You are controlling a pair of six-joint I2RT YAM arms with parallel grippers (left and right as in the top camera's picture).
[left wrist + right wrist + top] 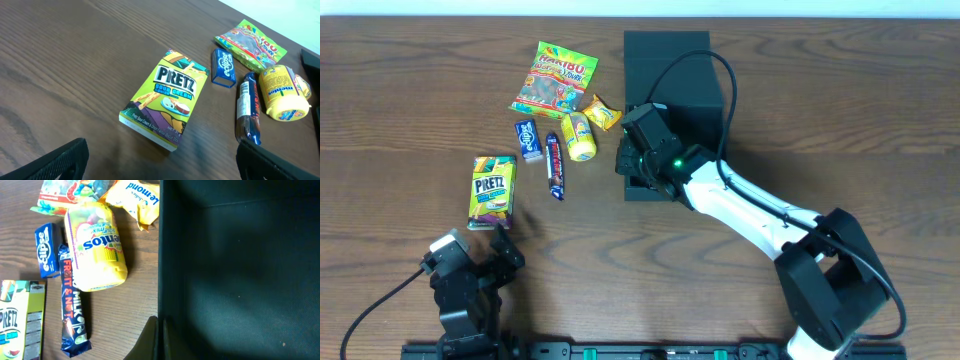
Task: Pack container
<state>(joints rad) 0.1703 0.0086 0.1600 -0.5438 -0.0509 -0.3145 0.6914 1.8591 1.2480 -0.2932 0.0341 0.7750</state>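
Observation:
The container is a dark teal-black square box at the table's back centre, and its dark inside fills the right half of the right wrist view. My right gripper is at the box's front left corner. Its fingers are pinched on the box's left wall, one outside and one inside. My left gripper is open and empty near the front left edge, with the Pretz box just ahead of its fingers. Nothing can be seen in the container.
Snacks lie left of the container: Pretz box, Haribo bag, blue Eclipse pack, blue chocolate bar, yellow Mentos tub, yellow lemon packet. The right arm's cable arcs over the box.

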